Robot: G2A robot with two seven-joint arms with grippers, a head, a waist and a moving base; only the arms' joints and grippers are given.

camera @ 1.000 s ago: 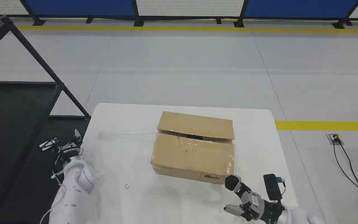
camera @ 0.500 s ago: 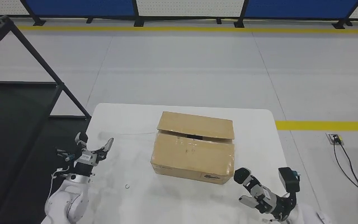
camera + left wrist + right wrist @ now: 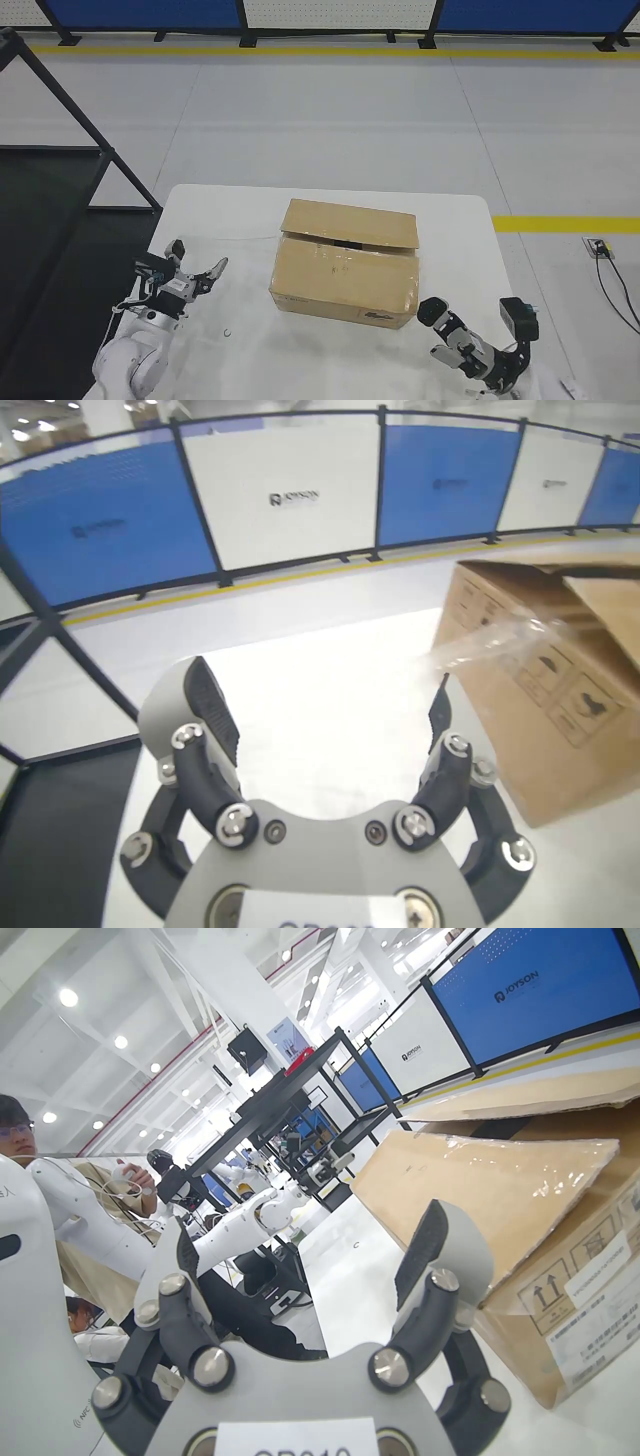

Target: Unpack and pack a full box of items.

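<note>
Your surface carries the box about midway across, with its 2 top flaps lying down but not flush: a dark gap shows between them. That gap is your first risk. If you hook under only 1 flap and lift, I'd expect the whole box to tip or slide rather than open, since nothing braces its other side.

The left end effector hangs well apart from the box's short side, its jaws spread wide and holding nothing. The right end effector sits near the box's front corner, also released and empty. Both seem low, close to the height of the box's walls. A straight drive at the box would therefore likely shove a wall instead of reaching the flaps. A shove from 1 side could skate the carton toward the surface's opposite edge.

Clear tape trails loose off the box's short side, the one facing the left end effector. In the right wrist view a glossy film covers the nearer flap. Tape may stick to a pad and drag the box along when you back off. It could also tear the cardboard if you pull at a steep angle.

A small ring lies apart from the box, off that same short side. A low sweep toward the box could knock it away.
</note>
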